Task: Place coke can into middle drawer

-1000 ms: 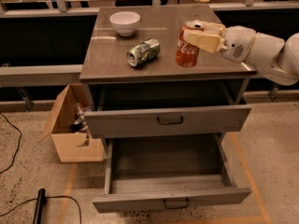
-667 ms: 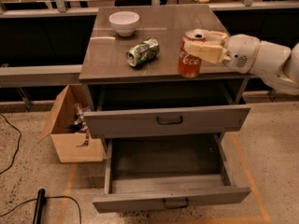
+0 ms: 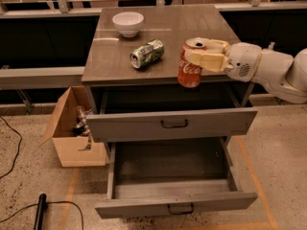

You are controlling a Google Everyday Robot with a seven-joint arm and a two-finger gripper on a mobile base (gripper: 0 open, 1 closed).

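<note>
The coke can (image 3: 188,73), red with white script and a silver top, is held upright in my gripper (image 3: 194,51), which is shut on its upper part. The arm reaches in from the right. The can hangs at the front edge of the cabinet top (image 3: 110,61), just above the partly open upper drawer (image 3: 139,126). The middle drawer (image 3: 144,208), the lower grey one with a dark bar handle, is pulled far out and its inside looks empty. It lies well below the can.
A green-and-white can (image 3: 147,53) lies on its side on the cabinet top, and a white bowl (image 3: 128,23) stands behind it. An open cardboard box (image 3: 72,147) with items sits on the floor at the left. A black cable and plug (image 3: 41,210) lie at the bottom left.
My gripper has carried the coke can forward and a little down, from over the cabinet top to its front edge. The drawers and the other objects have not moved.
</note>
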